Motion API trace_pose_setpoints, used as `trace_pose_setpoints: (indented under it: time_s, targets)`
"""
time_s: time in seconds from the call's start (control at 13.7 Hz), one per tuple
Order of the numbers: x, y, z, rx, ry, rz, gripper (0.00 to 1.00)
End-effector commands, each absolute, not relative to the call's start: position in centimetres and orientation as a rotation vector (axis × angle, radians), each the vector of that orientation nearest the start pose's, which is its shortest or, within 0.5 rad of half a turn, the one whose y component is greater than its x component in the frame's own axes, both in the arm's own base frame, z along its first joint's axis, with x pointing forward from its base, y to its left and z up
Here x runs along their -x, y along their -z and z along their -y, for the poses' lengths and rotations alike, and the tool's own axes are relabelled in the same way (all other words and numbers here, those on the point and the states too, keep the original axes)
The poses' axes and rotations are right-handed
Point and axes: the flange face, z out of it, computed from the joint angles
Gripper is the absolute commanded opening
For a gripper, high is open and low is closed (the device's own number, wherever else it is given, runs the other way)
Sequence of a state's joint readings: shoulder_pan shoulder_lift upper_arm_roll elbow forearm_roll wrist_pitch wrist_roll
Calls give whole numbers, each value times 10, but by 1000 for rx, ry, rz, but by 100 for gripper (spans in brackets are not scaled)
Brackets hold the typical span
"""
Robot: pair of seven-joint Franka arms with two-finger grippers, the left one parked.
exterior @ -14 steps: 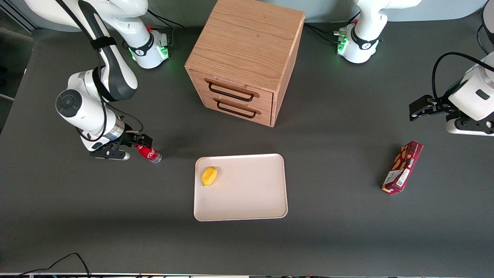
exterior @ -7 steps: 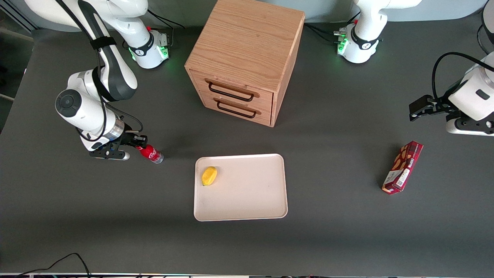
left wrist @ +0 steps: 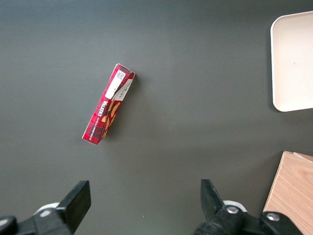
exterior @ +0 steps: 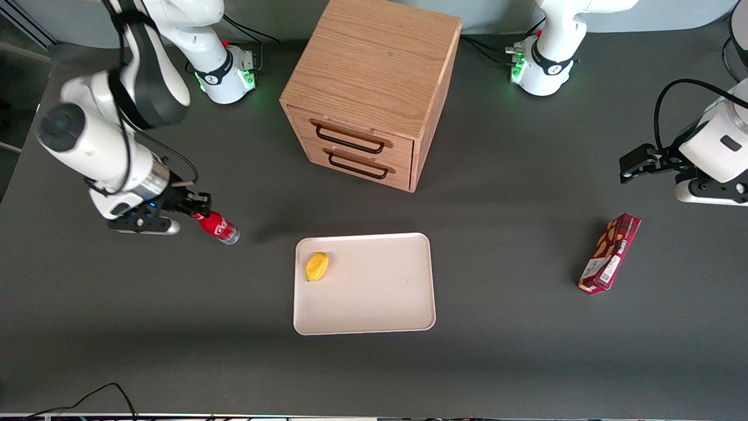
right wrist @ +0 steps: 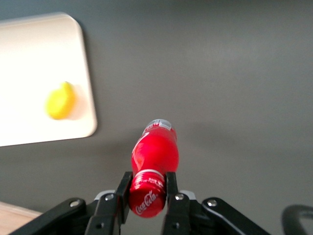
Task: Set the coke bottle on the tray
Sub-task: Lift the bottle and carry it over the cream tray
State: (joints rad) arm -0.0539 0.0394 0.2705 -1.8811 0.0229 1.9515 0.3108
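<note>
My right gripper (exterior: 197, 213) is shut on the red cap end of the coke bottle (exterior: 217, 228), a small red bottle with a clear base, and holds it lifted above the table toward the working arm's end. In the right wrist view the fingers (right wrist: 123, 192) clamp the cap of the bottle (right wrist: 155, 155), which hangs over bare table beside the tray (right wrist: 44, 83). The cream-pink tray (exterior: 374, 304) lies flat in the table's middle, in front of the drawers, with a yellow lemon-like object (exterior: 317, 266) on it.
A wooden two-drawer cabinet (exterior: 374, 88) stands farther from the front camera than the tray. A dark-red snack box (exterior: 609, 252) lies toward the parked arm's end; it also shows in the left wrist view (left wrist: 108, 108). A black cable (exterior: 87, 397) lies at the near edge.
My right arm has risen, lifting the coke bottle off the surface. The tray, lemon and box have not moved.
</note>
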Motion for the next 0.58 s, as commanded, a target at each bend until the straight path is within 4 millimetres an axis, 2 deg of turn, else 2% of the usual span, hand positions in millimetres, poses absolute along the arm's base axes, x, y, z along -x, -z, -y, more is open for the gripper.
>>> trace_pose_setpoints:
  time_s: [0.0,0.07,0.15,0.29,0.51]
  targets:
    - [-582,-564,-163,3032,112,-185,0]
    - [-591,-569,-184,3011,128,-184,0]
    - [-604,-564,-204,2985,120,-201,0]
    - [-632,-537,-236,2979,98,-225,0]
    - [-673,-485,-245,2953,141,-258,0]
